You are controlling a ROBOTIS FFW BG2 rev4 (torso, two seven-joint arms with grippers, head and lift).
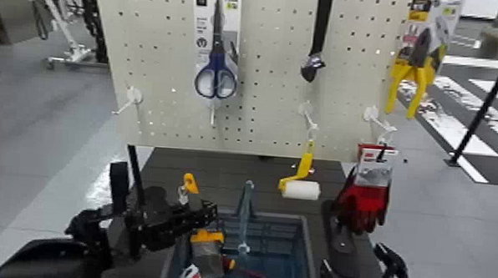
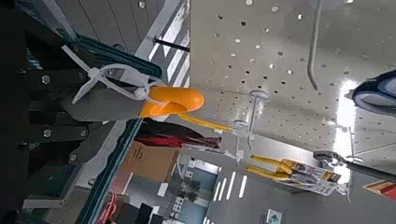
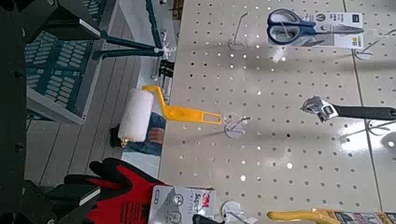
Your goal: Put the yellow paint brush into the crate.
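Left gripper (image 1: 187,216) was clamped on the yellow paint brush (image 1: 200,229), holding it upright over the crate's (image 1: 311,262) left compartment, bristle end down past the rim, handle tip up. Judged mostly done: brush was inside the crate's outline but not released. Right gripper (image 1: 381,267) sat parked beside the crate's right side; its fingers were apart.

Dark table (image 1: 217,168), the crate (image 1: 309,262) on its near edge.
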